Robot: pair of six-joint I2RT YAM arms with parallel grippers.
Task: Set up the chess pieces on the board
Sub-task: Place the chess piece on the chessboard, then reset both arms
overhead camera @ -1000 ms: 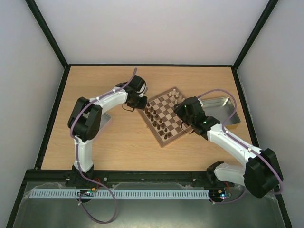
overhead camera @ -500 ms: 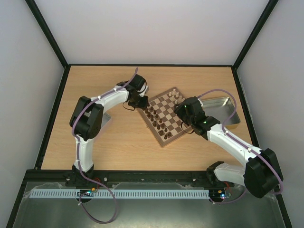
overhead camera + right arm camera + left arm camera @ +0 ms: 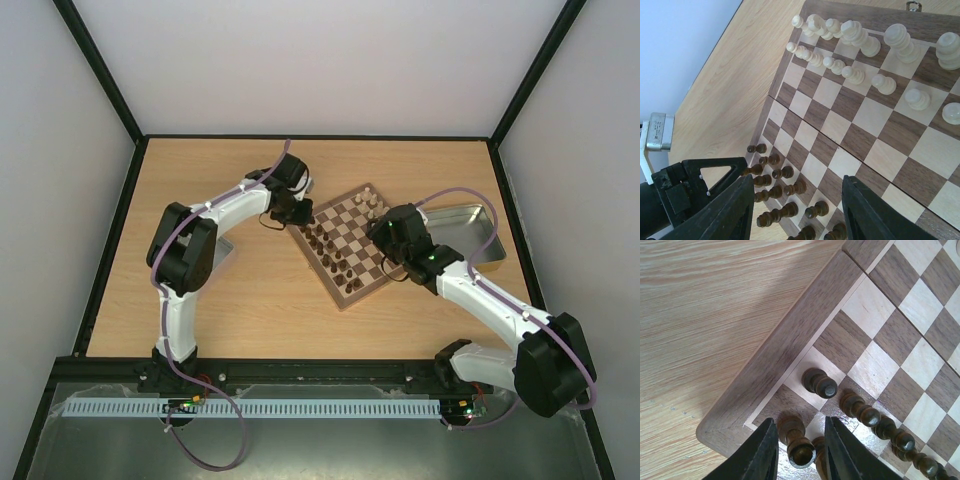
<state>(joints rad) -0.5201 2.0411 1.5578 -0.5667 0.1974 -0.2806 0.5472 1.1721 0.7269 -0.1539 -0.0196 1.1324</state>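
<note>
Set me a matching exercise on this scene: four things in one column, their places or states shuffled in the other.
Column one
1. dark brown pieces
2. cream-white pieces
3. metal tin
4. left gripper

Column two
A. on the table, right of the board
B. open, astride a dark piece near the board's corner
C. rows along the board side nearest the left gripper
D. rows along the board side facing the tin

Pairs: 1-C, 2-D, 3-A, 4-B
</note>
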